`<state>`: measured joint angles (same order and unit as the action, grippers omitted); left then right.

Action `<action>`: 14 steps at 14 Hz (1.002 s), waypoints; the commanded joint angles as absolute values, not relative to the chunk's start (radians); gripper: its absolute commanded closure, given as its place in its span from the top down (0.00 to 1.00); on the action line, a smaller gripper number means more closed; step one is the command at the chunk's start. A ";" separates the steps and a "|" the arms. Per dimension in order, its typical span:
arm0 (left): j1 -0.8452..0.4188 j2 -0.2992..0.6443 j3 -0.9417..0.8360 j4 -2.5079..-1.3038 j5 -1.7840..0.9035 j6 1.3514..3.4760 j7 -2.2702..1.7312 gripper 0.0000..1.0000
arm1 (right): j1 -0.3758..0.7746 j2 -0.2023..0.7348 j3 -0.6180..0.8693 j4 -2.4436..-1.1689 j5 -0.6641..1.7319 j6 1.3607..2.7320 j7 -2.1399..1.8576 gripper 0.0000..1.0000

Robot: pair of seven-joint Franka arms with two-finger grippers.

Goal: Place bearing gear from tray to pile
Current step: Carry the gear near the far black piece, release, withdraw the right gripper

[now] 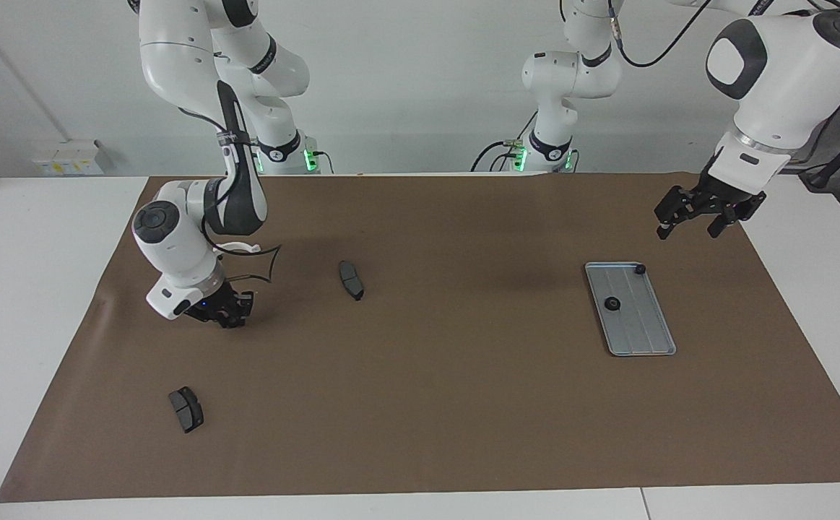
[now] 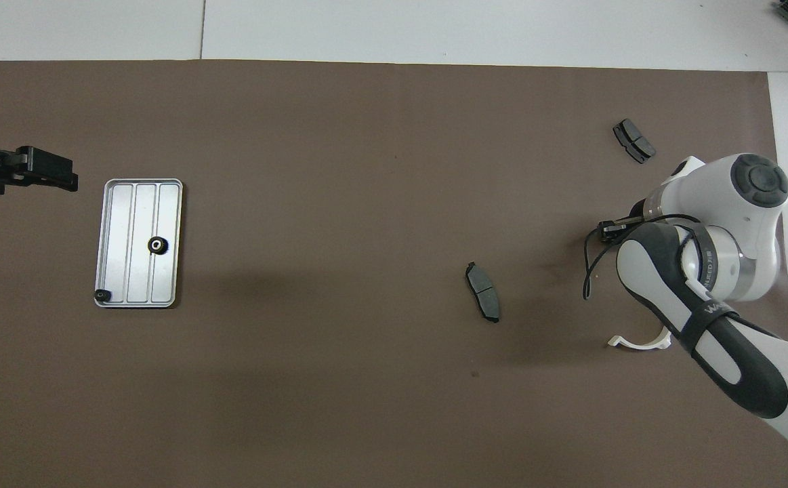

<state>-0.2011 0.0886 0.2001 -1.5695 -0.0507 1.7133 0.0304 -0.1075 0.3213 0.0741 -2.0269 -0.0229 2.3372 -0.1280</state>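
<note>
The grey-blue tray [image 1: 643, 336] [image 2: 122, 203] lies toward the left arm's end of the mat. A black bearing gear [image 1: 612, 303] [image 2: 156, 245] rests on it, and a smaller black part [image 1: 640, 269] [image 2: 101, 295] sits in its corner nearest the robots. The pile is a white curved bracket [image 1: 235, 248] [image 2: 637, 342] and two dark brake pads [image 1: 351, 279] [image 1: 186, 409]. My right gripper [image 1: 226, 315] hangs low over the mat beside the bracket. Whether it holds anything does not show. My left gripper [image 1: 687, 230] waits open, raised beside the tray's end farthest from the robots.
A brown mat [image 1: 448, 404] covers most of the white table. The right arm's wrist [image 2: 739, 224] and a looping black cable [image 2: 593, 264] hide its gripper in the overhead view. A white box [image 1: 69, 157] sits off the mat at the right arm's end.
</note>
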 commanded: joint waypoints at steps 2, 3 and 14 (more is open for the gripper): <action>-0.199 0.095 0.201 -1.560 -0.060 1.721 0.020 1.00 | -0.118 0.279 0.087 -2.045 0.002 2.347 -0.140 1.00; -0.198 0.095 0.201 -1.560 -0.060 1.723 0.023 1.00 | -0.115 0.270 0.089 -2.033 0.002 2.338 -0.130 1.00; -0.190 0.094 0.201 -1.560 -0.058 1.718 0.028 1.00 | -0.110 0.092 0.097 -1.898 -0.012 2.077 0.020 1.00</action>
<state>-0.1992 0.0886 0.2020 -1.5695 -0.0507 1.7136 0.0302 -0.1057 0.1116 0.0873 -1.9232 -0.0212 2.1186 -0.0057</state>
